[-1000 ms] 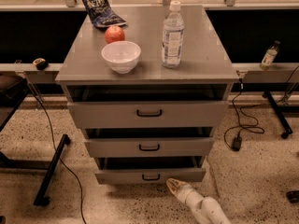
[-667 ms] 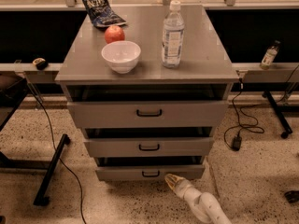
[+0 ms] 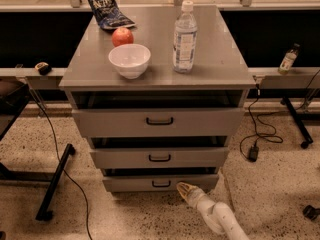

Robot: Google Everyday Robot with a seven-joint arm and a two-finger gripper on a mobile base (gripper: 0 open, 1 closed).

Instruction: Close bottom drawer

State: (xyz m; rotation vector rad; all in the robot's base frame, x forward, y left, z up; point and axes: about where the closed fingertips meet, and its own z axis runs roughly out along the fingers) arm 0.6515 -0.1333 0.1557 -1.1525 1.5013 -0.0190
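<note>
The bottom drawer [image 3: 130, 183] is the lowest grey drawer of the three-drawer cabinet [image 3: 225, 69], with a small black handle [image 3: 161, 183]. It stands out a little, with a dark gap above its front. My gripper [image 3: 183, 187] is low near the floor, its tip against the drawer front just right of the handle. It looks shut and holds nothing. The white arm [image 3: 220, 219] runs down to the lower right.
The middle drawer [image 3: 125, 157] and top drawer [image 3: 110, 121] also stand partly out. On the cabinet top are a white bowl [image 3: 129, 60], an apple [image 3: 122, 36], a water bottle [image 3: 184, 38] and a snack bag [image 3: 107, 11]. Cables [image 3: 255, 134] and a black stand foot [image 3: 55, 184] lie on the floor.
My gripper has moved up and forward against the bottom drawer front. The bottom drawer has slid inward a little. The other drawers have not moved.
</note>
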